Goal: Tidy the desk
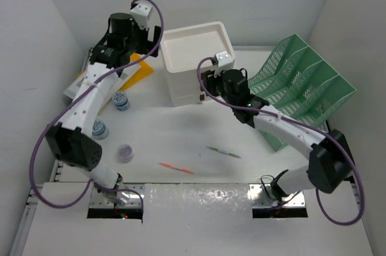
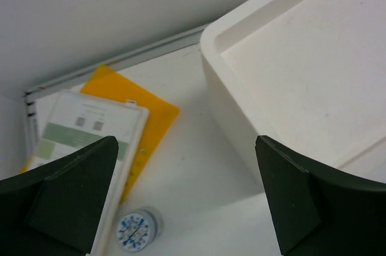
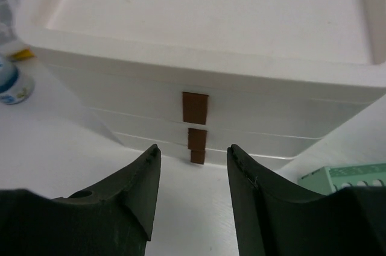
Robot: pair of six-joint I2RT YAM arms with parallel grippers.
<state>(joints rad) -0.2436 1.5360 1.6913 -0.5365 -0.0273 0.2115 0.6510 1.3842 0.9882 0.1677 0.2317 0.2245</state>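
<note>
**Q:** Dark claw fingers fill the bottom of both wrist views. Are they holding anything?

**A:** No. The left claw [image 2: 184, 141] is spread wide with nothing between its fingers, and it hovers at 11 o'clock beside the drawer unit [image 1: 193, 63]. The right claw [image 3: 193, 150] is about half open and also empty. It points at the brown tabs [image 3: 195, 108] on the drawer fronts without touching them.

**Q:** Where is the desk?

**A:** The desk [image 1: 181, 129] is the white tabletop that spans the overhead view. It lies under everything, with silver rails along its edges. It looks rigid and heavy, so it is probably not something to lift. Its smooth top would likely let pens roll and tubs slide. The rails are the only edges a claw could grip, so the sensible hold is on the things lying on the desk.

**Q:** What is on it?

**A:** Reading outward from its centre:
- The drawer unit stands at 12 o'clock.
- A green rack [image 1: 301, 87] stands at 2 o'clock.
- A yellow folder [image 2: 151, 111] lies under a white booklet [image 2: 90, 135] at 10 o'clock.
- Three small round tubs [image 1: 121, 101] sit near 9 o'clock.
- A green pen [image 1: 222, 152] lies at 4 o'clock.
- A red pen [image 1: 177, 167] lies at 6 o'clock.
</note>
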